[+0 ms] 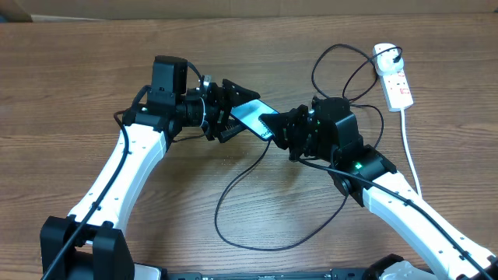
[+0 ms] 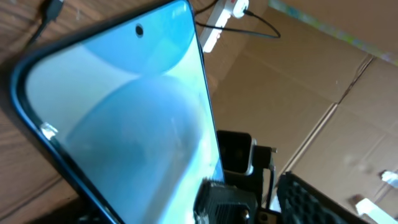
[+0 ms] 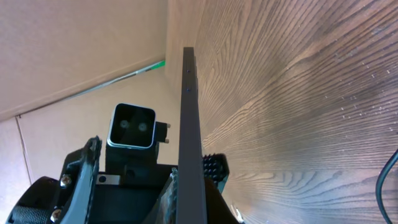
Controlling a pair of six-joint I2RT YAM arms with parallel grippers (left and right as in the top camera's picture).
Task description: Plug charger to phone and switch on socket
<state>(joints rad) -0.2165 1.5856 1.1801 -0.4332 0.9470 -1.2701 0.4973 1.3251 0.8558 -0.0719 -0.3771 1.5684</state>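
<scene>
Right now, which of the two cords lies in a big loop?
The thin black charger cable, the one curling wide; the thick white cord runs nearly straight from the power strip.

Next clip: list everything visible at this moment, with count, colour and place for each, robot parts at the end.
slim smartphone with light-blue screen and dark frame: one, light blue and dark, mid-table between the two grippers
thin black charger cable: one, black, looping across the table from the power strip end toward the near side
narrow white power strip with red markings: one, white and red, far right of the table
thick white cord: one, white, running from the strip toward the near edge
wooden table: one, brown, under everything
cardboard wall: one, brown, along the far edge
left gripper: one, black, open around one end of the smartphone
right gripper: one, black, shut on the other end
</scene>
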